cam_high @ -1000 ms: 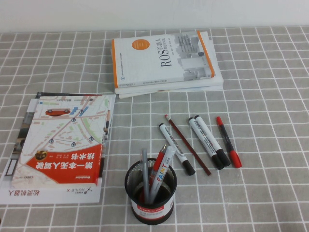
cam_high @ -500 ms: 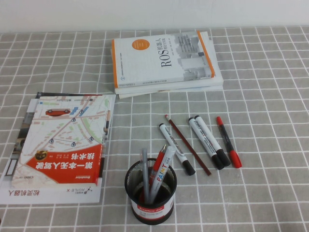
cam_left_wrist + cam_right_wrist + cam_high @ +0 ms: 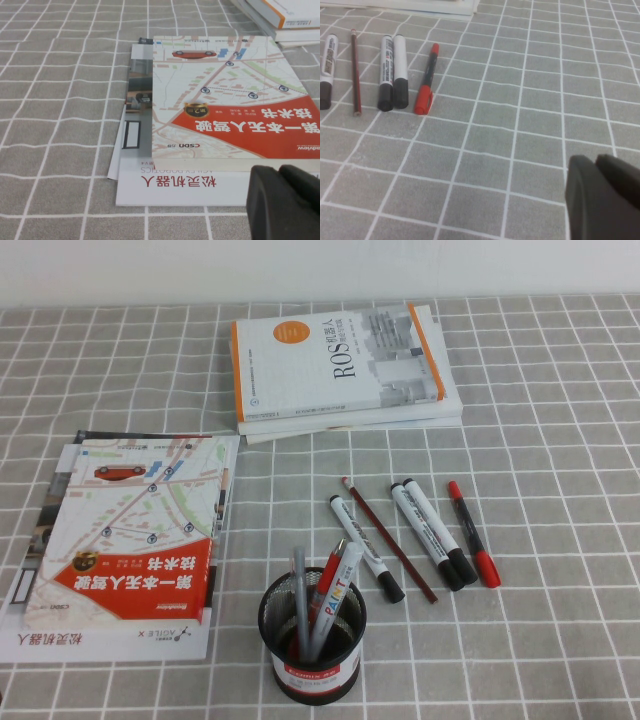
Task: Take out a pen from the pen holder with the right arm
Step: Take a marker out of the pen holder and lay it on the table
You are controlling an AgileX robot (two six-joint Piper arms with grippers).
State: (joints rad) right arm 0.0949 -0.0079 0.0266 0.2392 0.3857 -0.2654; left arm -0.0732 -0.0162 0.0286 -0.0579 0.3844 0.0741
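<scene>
Pens (image 3: pixel 338 585), three (grey, red, white), lean in a black mesh pen holder (image 3: pixel 313 670) at six o'clock in the high view, on grey gridded cloth (image 3: pixel 560 390) under a white wall. Five loose writing tools (image 3: pixel 430 535) lie at its one o'clock, with two book stacks (image 3: pixel 340 365) beyond. Left wrist view: left gripper (image 3: pixel 280 172) pinched closed beside a map-covered book (image 3: pixel 225 100). Right wrist view: right gripper (image 3: pixel 596 161) closed, empty, over cloth.

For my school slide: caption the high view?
Pens stand in the pen holder; left gripper by the books, right gripper near loose markers.
</scene>
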